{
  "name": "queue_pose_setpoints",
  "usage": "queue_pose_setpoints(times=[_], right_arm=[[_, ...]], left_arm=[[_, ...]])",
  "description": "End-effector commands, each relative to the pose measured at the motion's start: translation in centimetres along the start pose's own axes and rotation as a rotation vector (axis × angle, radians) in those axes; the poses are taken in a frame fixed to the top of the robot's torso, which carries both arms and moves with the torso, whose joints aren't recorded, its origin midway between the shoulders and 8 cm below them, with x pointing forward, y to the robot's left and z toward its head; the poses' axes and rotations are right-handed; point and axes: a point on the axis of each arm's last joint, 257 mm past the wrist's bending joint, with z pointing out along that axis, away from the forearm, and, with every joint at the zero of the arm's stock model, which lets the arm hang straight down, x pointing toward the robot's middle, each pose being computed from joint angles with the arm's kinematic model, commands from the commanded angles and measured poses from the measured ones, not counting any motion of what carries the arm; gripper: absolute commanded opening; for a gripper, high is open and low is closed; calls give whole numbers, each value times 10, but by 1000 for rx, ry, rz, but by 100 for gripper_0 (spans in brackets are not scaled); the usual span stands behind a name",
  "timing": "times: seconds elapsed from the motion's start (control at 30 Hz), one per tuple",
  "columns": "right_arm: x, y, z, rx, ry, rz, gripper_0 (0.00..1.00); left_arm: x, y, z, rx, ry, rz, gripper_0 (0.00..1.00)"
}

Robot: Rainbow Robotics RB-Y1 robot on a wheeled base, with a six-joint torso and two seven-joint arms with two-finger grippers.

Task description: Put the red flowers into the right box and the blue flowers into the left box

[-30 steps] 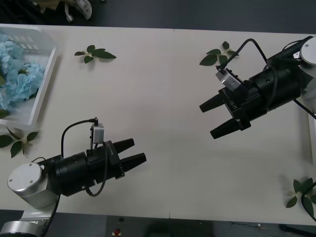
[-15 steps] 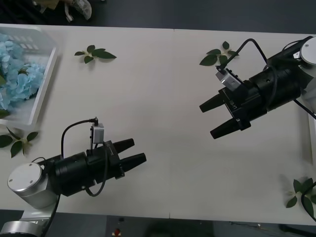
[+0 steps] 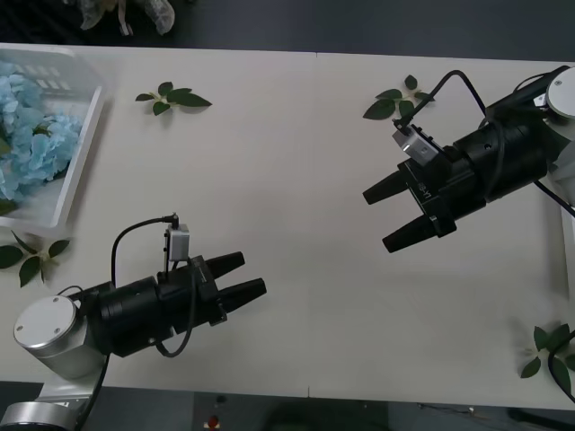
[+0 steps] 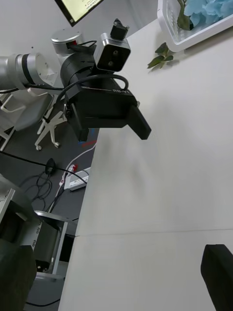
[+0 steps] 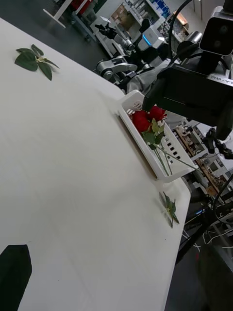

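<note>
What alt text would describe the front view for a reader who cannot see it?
Both grippers hover open and empty over a white table: the left gripper near the front, the right gripper farther back. The blue flowers fill the left box.

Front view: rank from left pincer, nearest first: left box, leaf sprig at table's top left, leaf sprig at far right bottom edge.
1. The left box, up at the table's left edge, holding the blue flowers.
2. The top-left leaf sprig, beyond the box's corner.
3. The bottom-right leaf sprig, across the table.

Measured from the left pincer, open over the near left side.
</note>
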Motion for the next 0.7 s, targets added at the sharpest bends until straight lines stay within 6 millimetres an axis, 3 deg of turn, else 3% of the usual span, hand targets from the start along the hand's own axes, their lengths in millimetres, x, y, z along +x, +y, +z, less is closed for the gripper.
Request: queue_pose_setpoints(times=[0.03,0.7], right_arm=[[0,0,-6,9,19,-18,100],[0,0,-6,9,19,-18,100]], left_arm=[[-11,-7,1,15,-19,46,100],[-11,-7,1,15,-19,46,100]])
